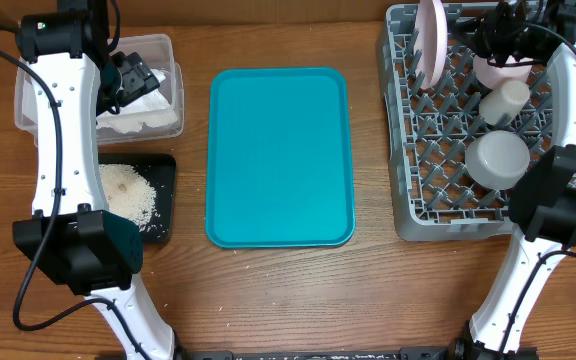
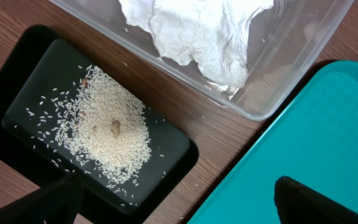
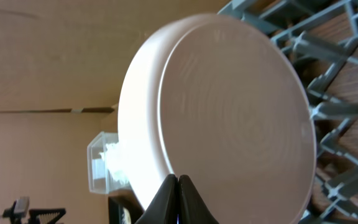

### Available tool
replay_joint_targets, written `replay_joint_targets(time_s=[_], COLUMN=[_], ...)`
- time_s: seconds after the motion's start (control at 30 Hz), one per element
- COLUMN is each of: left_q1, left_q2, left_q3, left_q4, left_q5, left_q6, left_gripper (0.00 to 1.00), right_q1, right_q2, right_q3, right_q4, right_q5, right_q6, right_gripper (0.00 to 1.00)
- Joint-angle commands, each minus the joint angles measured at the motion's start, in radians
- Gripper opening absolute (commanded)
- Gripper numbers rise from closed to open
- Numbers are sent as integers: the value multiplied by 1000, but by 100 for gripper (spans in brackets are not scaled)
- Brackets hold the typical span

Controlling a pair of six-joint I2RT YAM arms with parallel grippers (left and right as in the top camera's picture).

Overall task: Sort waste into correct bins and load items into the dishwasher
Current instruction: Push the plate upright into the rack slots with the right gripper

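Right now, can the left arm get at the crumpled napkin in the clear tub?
Probably yes: the left pincer hangs open by the clear tub, which has no lid, and the crumpled napkin lies uncovered inside.

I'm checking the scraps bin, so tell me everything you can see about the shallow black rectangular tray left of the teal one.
The shallow black rectangular tray looks like matte plastic, with rounded corners and a low raised rim. It lies flat on the wooden table, apart from the clear plastic tub and the teal serving tray. A heap of pale rice-like scraps sits near its middle, with stray grains scattered around.
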Motion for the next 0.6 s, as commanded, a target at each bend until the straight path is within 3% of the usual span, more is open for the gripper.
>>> replay_joint_targets(time_s=[0.0, 0.27, 0.57], left_q1=[-2, -2, -2], left_q2=[-4, -4, -4], left_q3=[11, 11, 11], left_q4=[-2, -2, -2], left_q5=[0, 0, 0], left_q6=[-2, -2, -2], left_gripper=[100, 100, 100], right_q1=[4, 5, 48], right_q2=[-97, -280, -446], right_q3=[4, 4, 4], right_q4=[-31, -159, -430], right_q5=[-29, 153, 281], right_q6=[-44, -68, -182], right_gripper=[4, 4, 13])
